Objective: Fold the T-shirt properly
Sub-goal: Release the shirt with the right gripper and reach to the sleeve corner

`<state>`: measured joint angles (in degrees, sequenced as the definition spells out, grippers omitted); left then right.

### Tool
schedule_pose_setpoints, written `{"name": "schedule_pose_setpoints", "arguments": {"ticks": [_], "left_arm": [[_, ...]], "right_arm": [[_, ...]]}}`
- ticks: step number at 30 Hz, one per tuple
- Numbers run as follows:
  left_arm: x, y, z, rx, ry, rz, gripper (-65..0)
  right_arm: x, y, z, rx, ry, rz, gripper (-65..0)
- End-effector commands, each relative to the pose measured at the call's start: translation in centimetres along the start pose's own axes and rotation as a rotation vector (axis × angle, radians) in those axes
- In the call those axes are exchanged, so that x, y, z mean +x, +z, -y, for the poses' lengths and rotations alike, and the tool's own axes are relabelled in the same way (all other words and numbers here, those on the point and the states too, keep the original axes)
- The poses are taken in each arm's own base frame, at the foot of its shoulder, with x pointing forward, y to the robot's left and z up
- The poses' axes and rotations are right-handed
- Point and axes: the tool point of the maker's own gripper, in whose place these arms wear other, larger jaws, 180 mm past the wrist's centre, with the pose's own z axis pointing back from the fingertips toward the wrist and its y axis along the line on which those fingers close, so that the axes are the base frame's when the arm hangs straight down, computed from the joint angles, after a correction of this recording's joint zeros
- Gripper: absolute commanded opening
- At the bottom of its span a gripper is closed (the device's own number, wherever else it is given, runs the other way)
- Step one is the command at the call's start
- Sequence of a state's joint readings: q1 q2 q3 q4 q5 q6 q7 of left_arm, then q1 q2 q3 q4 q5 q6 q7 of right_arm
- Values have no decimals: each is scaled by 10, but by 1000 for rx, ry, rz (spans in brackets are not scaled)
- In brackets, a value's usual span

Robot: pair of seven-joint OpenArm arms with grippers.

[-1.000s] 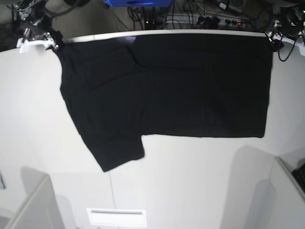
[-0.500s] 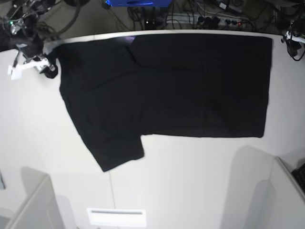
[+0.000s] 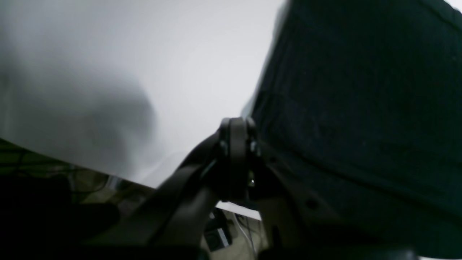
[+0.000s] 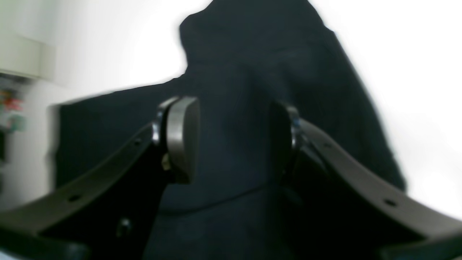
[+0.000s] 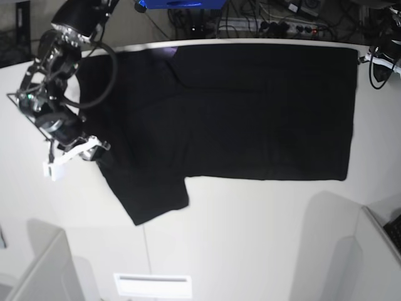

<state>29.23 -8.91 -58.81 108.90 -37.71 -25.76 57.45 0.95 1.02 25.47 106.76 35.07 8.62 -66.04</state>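
- The T-shirt [image 5: 238, 113] lies spread flat on the white desk [image 5: 250, 238], plain black side up, reaching to the far edge, with one sleeve pointing toward the near side.
- Right gripper [image 4: 231, 141] hangs above the shirt's edge by that sleeve, jaws parted with black cloth showing between them; whether it grips the cloth I cannot tell.
- Left gripper [image 3: 238, 144] sits at the shirt's far corner, jaws pressed together, holding nothing visible.
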Motion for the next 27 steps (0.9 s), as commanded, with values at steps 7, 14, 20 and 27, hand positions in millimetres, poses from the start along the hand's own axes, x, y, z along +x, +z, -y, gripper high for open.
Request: {"name": "schedule_pose_setpoints", "arguments": {"ticks": [7,14,20,27], "left_arm": [[10,3,1,-6,-23,33,-650],[9,4,-2,1,-26,28,-650],[8,4,-2,3,-23,27,-650],[8,4,-3,5,-21,27,-650]], "right_arm": [[43,-53,0,-111,171,32,-359],[56,-112,15,-126,196,-36,-351],[73,-139,39,-157,135,-27,-254],[82,-161,65,-211,121,-32,-245]]}}
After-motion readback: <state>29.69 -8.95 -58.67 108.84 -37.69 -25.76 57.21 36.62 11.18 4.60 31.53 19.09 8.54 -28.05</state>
